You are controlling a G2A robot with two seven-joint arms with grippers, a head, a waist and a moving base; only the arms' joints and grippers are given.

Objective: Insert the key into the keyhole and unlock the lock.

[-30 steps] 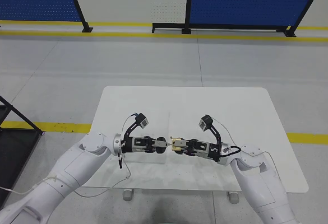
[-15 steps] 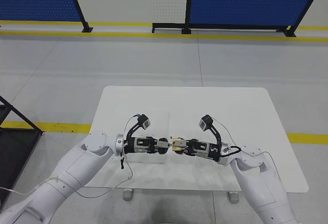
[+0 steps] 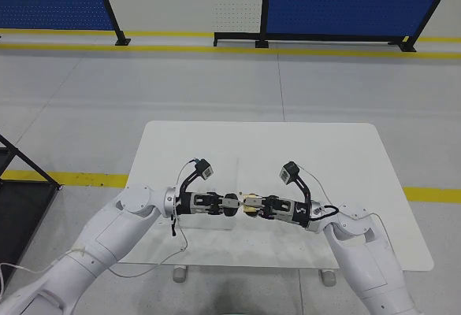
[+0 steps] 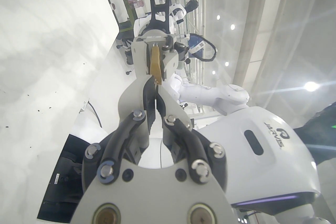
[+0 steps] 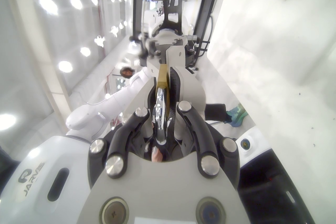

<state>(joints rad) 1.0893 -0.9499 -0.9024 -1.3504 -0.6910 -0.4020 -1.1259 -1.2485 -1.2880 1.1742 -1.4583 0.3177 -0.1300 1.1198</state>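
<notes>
- My right jaws are clamped on the brass padlock with a steel shackle [image 5: 162, 78], with the shackle end towards my wrist.
- The padlock's brass end meets the thin metal key [image 4: 156, 84], which is edge-on and mostly hidden. I cannot tell how deep it sits.
- My left jaws are pinched together on that key, facing the right ones.
- Both hang above the white worktop [image 3: 332, 157], near its front middle.

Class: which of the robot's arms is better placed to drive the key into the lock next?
Left, probably: the left gripper is shut on the key, lined up with the brass lock, which the right gripper holds.
</notes>
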